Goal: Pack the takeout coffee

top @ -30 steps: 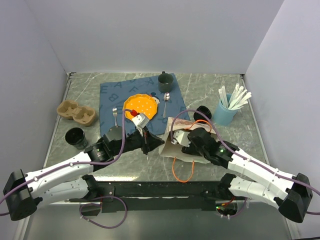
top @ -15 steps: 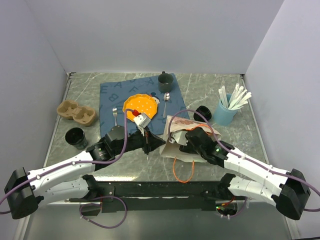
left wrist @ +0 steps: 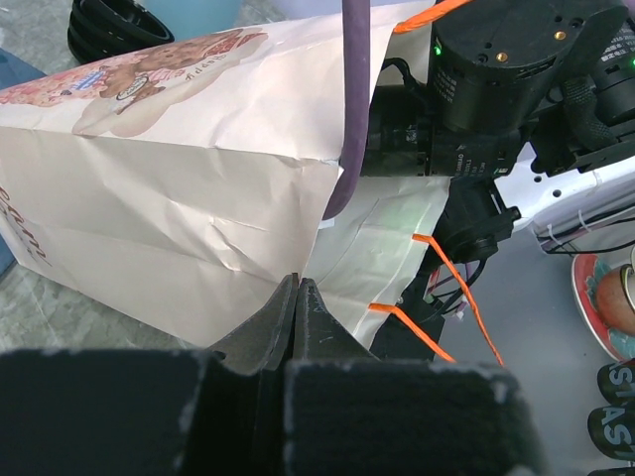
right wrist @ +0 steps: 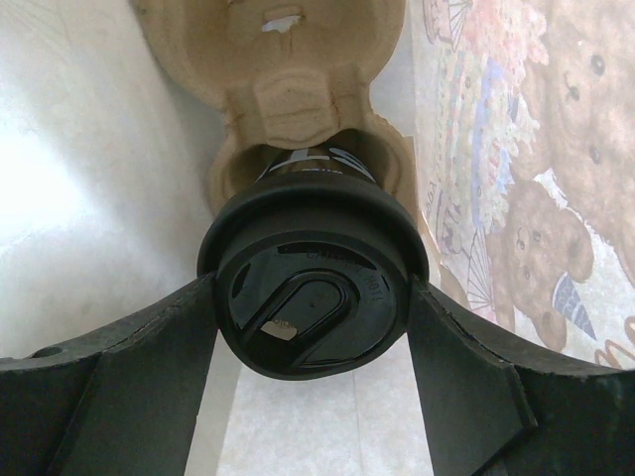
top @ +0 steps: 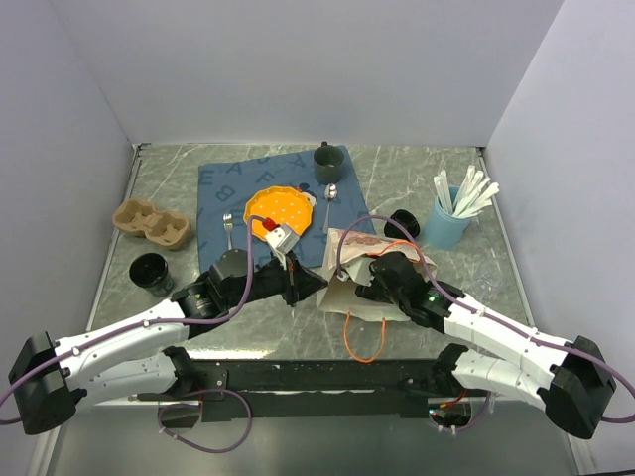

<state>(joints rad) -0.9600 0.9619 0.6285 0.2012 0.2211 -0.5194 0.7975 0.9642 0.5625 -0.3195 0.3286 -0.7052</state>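
Gripping lidded cup (right wrist: 310, 309) w/ R gripper (right wrist: 313, 288) wide; L gripper (left wrist: 298, 290) pinches bag (left wrist: 179, 213) edge.

My top camera looks down from above the near edge onto the whole table (top: 417, 178). My left wrist camera faces the side of the bag (left wrist: 179, 198) at close range. My right wrist camera sits inside it, tight on a cup (right wrist: 313, 297). All three share the bag.

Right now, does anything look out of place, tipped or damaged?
The paper bag stands upright, creased. Inside it the lidded coffee cup, seated in a pulp carrier, seems to stand upright too. No spill shows.
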